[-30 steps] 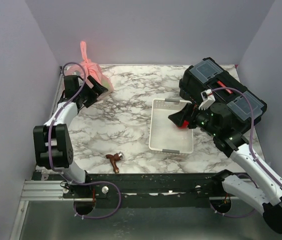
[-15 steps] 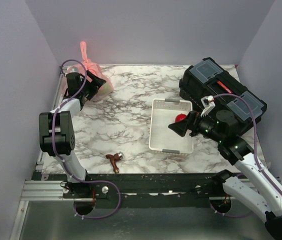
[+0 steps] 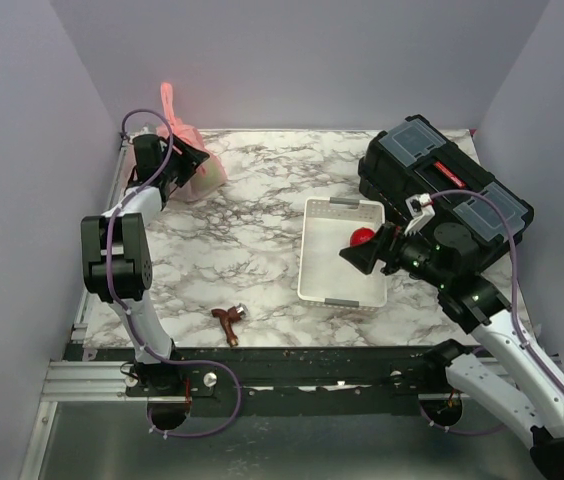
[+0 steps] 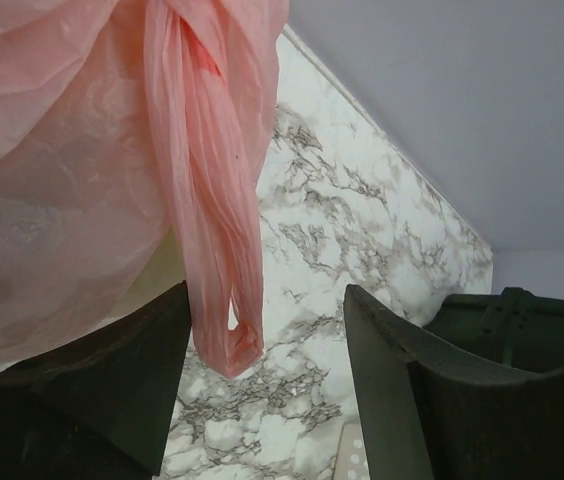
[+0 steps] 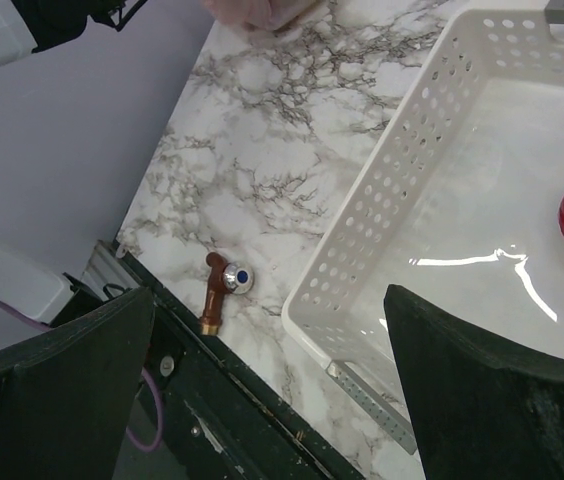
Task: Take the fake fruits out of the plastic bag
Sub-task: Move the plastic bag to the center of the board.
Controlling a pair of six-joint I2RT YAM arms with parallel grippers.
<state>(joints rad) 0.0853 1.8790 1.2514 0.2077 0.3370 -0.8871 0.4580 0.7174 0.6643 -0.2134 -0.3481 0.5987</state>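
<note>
One red apple (image 3: 362, 237) now lies in the tray (image 3: 314, 270), right tool (image 3: 364, 256) still hovering above.

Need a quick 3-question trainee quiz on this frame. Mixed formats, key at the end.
1. True or false: the red plastic apple lies inside the white perforated plastic tray.
2. What hangs between the fingers of the left pincer?
A) a twisted handle of the translucent pink plastic bag
B) a yellow rope
C) a white cloth
3. Fill in: the right pincer hovers over the tray's edge with its jaws ___.

Key: 1 true; 2 A; 3 open.
</note>
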